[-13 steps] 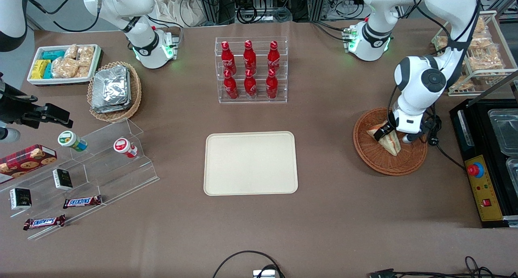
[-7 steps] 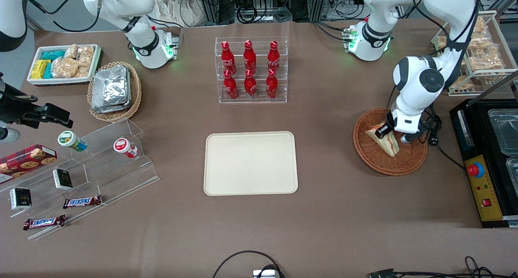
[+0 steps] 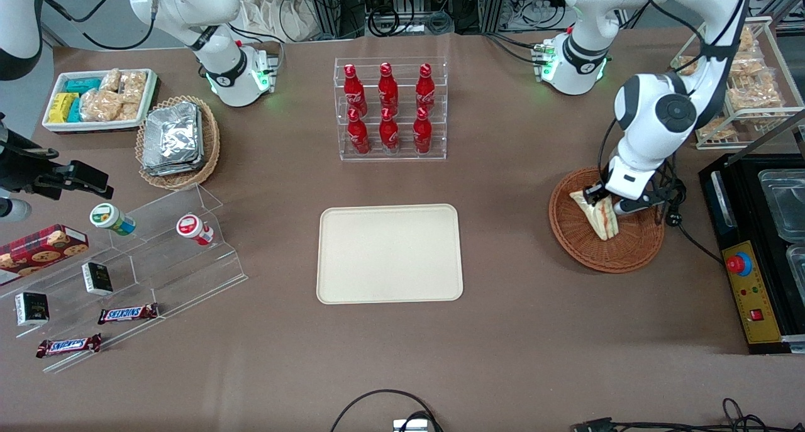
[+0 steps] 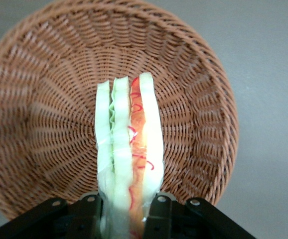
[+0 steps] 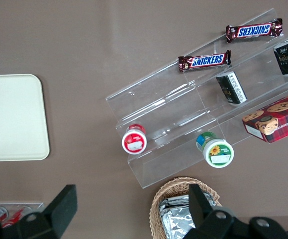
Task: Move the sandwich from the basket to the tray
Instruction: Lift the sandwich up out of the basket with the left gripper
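Over the basket [image 3: 605, 227], toward the working arm's end of the table, the left arm's gripper [image 3: 602, 199] has the sandwich [image 3: 599, 213] clamped between its two fingers. Wrist view: fingers [image 4: 91, 209] pressed against both bread faces of the sandwich [image 4: 128, 164], filling edge facing the camera, green layer beside a red-orange layer, clear wrap visible. Sandwich stands on edge, pointing away from the gripper [image 4: 126, 211] over the basket floor [image 4: 49, 124]; whether its tip touches the weave cannot be told. Front view: wedge hangs tilted below the gripper, within the basket rim.

Tray [image 3: 389, 253] lies flat at mid-table, well apart from the basket, nothing on it. Rack of red bottles [image 3: 390, 109] stands farther from the front camera than the tray. Toward the parked arm's end: tan wicker basket with foil packs [image 3: 178, 141], white bin of snacks [image 3: 100, 99], clear stepped display [image 3: 135, 271] with candy bars and small cups.
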Tool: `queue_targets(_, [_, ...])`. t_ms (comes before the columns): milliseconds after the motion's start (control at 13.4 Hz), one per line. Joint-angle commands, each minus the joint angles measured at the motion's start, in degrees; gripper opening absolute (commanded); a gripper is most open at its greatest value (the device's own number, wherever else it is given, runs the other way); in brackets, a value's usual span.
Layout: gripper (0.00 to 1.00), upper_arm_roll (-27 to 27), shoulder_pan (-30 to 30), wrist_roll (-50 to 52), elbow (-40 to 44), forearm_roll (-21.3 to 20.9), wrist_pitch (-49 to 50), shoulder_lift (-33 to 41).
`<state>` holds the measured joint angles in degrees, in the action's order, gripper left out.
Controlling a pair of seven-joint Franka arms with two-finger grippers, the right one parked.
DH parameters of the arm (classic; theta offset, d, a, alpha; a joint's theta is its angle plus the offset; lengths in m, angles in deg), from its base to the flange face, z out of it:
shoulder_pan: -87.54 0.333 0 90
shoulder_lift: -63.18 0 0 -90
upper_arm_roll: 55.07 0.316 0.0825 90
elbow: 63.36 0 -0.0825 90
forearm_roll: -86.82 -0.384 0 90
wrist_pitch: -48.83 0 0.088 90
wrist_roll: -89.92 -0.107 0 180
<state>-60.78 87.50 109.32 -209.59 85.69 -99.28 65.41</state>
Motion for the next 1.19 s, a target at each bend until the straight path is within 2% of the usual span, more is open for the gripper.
queue_targets(0, [0.25,0.3,-0.6,-7.9,0.9,-0.7,4.8,4.4])
queue_targets(298, [0.25,0.2,-0.7,-20.7,8.0,-0.7,13.7,5.7])
queue_targets(521, [0.25,-2.7,-0.7,-24.8,17.2,-0.6,22.0,4.2])
queue_targets(745, [0.25,-6.0,-0.7,-23.8,24.6,-0.6,27.9,1.7])
queue_targets(1117, [0.25,-11.8,-0.7,-14.7,33.5,-0.6,30.8,-4.6])
